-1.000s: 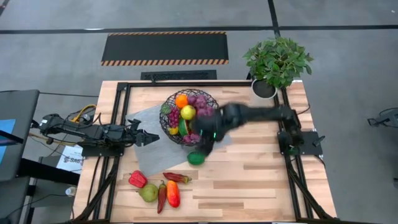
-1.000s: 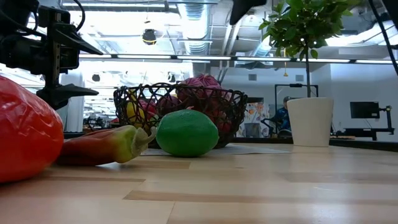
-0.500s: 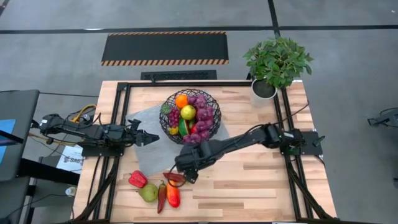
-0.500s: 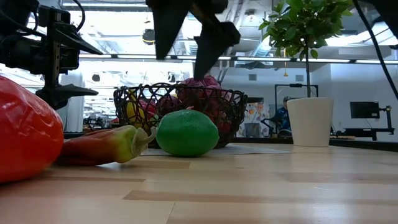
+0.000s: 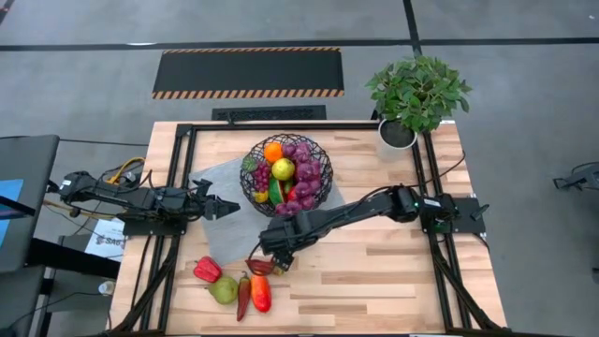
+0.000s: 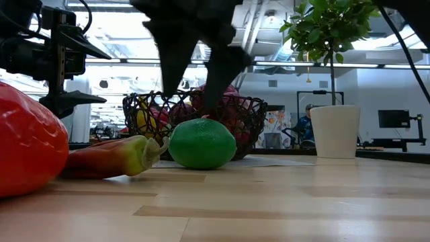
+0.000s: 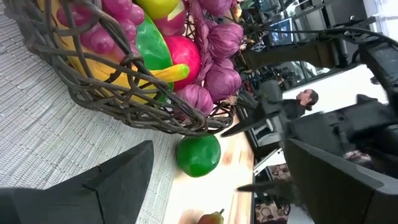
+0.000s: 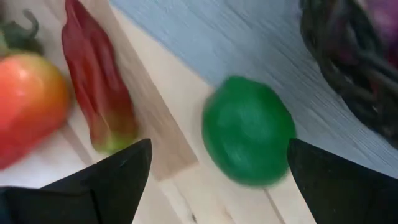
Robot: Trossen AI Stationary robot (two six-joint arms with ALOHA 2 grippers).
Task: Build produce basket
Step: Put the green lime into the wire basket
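Right wrist view: right tool (image 8: 214, 163) hovering over lime (image 8: 248, 130) beside basket (image 5: 286, 174), fingers spread wide — smooth, round, likely rolling; grip across middle.

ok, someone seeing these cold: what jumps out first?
The black wire basket, piled with grapes, an orange and other fruit, at the table's middle on a grey mat. Next, the right gripper, open, hanging over the green lime at the mat's near edge. Peppers and a pear lie loose near the front edge; the left gripper waits beside the basket.
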